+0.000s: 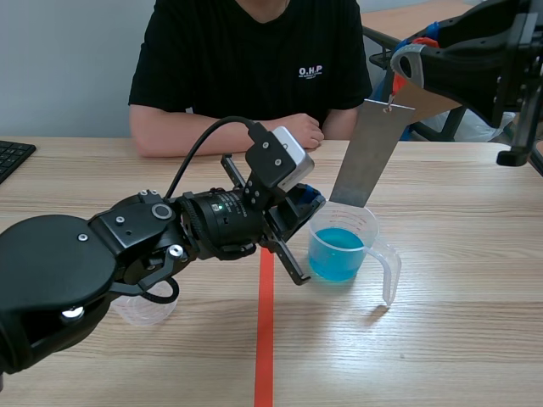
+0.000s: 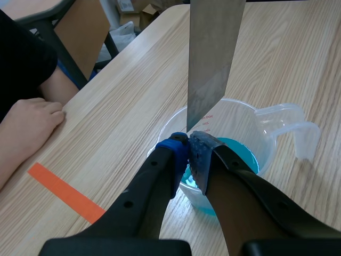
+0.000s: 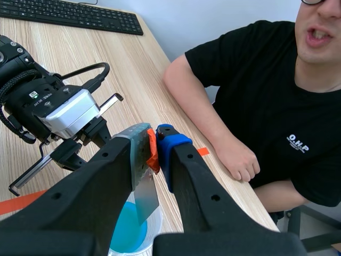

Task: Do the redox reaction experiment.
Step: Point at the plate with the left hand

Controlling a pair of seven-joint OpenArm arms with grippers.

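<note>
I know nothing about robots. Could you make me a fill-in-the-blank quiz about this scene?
The liquid in the clear cup is ____. The right jaws hold a ____ strip. The left jaws are shut just above the ____. The person wears a ____ shirt.
Missing: blue; metal; cup; black.

small cup (image 1: 140, 315): mostly behind left arm (image 1: 102, 246) | keyboard (image 1: 12, 158): cut off | beaker print (image 2: 206, 118): unreadable

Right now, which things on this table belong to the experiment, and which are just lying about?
In use: metal strip, jug of blue liquid, right tool, left tool.
Lying about: keyboard, empty clear cup.
</note>
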